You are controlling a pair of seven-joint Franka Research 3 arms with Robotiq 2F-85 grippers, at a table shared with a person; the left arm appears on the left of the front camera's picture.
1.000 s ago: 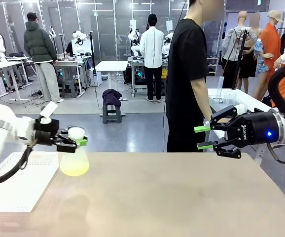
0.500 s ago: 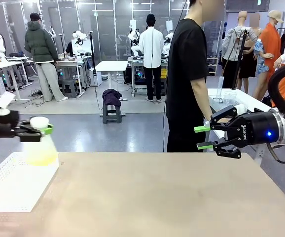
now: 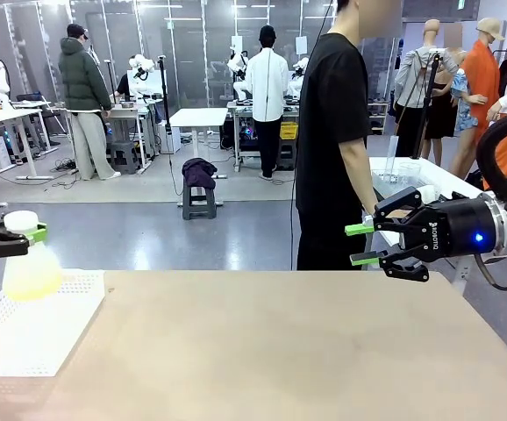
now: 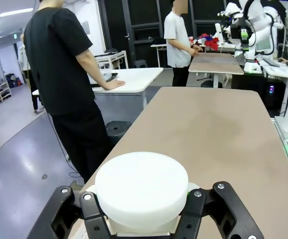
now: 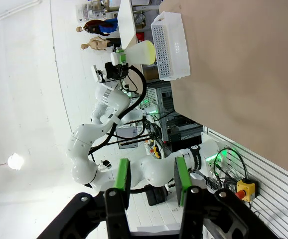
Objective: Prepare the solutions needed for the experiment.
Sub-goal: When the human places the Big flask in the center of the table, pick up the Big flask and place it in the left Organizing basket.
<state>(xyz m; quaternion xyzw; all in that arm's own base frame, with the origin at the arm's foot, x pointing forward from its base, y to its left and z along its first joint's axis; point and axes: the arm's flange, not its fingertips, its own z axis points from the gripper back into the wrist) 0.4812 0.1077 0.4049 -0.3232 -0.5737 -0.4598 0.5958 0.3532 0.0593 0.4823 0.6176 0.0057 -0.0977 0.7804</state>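
I see my left gripper (image 3: 12,237) at the far left edge, closed around the neck of a translucent conical flask (image 3: 31,270) that carries a round white stopper (image 4: 141,185); it holds the flask in the air above the white perforated plastic basket (image 3: 52,329). The solutions (image 3: 32,282), a pale yellow-green liquid, sit in the bottom part of this flask. My right gripper (image 3: 359,245) hangs over the right side of the beige table (image 3: 289,351) with its green-padded fingers (image 5: 119,180) apart and nothing between them, near a person in a black T-shirt (image 3: 332,132).
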